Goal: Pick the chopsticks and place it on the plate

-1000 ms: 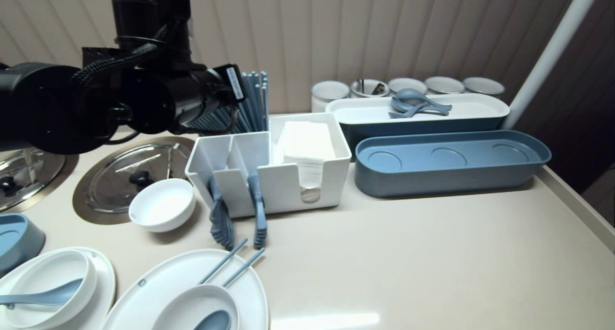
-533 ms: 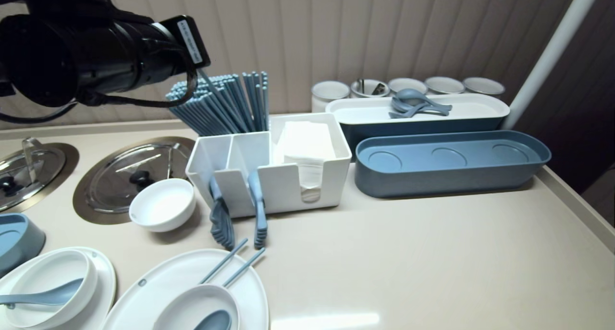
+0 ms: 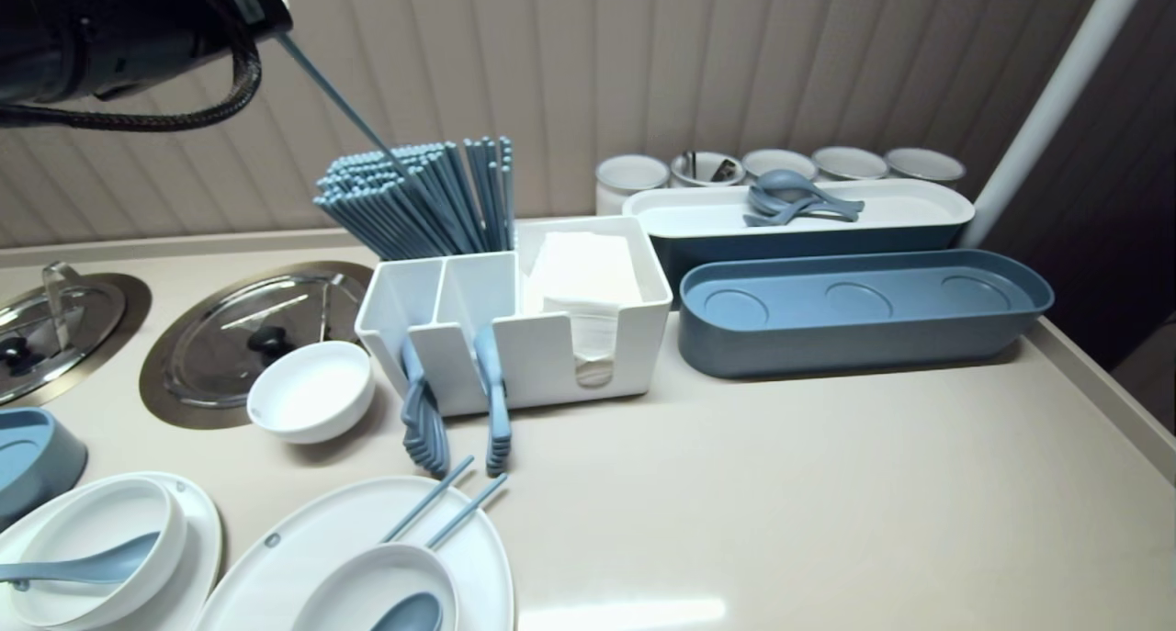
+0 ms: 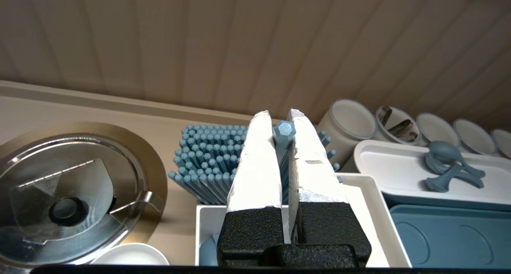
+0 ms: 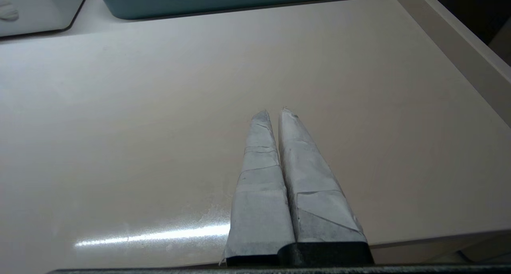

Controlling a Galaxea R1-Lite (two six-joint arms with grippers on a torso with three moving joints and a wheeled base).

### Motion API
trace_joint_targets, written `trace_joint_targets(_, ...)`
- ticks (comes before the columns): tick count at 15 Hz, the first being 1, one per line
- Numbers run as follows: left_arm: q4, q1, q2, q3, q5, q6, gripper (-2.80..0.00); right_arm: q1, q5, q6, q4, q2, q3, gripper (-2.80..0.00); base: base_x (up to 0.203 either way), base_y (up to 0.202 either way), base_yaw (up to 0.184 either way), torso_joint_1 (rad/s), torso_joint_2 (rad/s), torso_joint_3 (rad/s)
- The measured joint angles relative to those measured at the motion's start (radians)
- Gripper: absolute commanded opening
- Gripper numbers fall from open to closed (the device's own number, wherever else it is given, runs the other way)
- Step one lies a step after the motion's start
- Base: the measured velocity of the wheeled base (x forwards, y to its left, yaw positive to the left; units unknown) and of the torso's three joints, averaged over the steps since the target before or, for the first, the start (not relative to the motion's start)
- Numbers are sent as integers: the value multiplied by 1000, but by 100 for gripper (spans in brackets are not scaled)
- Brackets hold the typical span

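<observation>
left gripper (image 4: 279, 118) is clamped on one blue chopstick (image 4: 284, 131), right above the chopstick bundle (image 4: 207, 162), with steel lid (image 4: 68, 194) off to one side

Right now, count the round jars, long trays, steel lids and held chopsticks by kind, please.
Round jars: 5
Long trays: 2
Steel lids: 2
Chopstick held in the left gripper: 1
Total: 10

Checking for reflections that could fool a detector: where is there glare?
Head view: a bright streak on the counter by the front edge. Right wrist view: a similar streak near the right gripper. Left wrist view: sheen on the steel lid.
</observation>
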Motion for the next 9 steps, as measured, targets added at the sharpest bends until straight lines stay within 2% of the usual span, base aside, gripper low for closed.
trace_joint_targets(6, 105, 0, -109, -12, -3, 70, -280, 0, 0, 0, 0, 0, 0, -280, 0, 0, 0, 0, 0, 0)
trace_joint_targets(7, 144, 0, -119, -12, -13, 85, -280, 0, 0, 0, 0, 0, 0, -280, 0, 0, 0, 0, 0, 0)
trace_joint_targets(9, 220, -1, -134, -14, -76, 91, -280, 0, 0, 0, 0, 0, 0, -280, 0, 0, 0, 0, 0, 0)
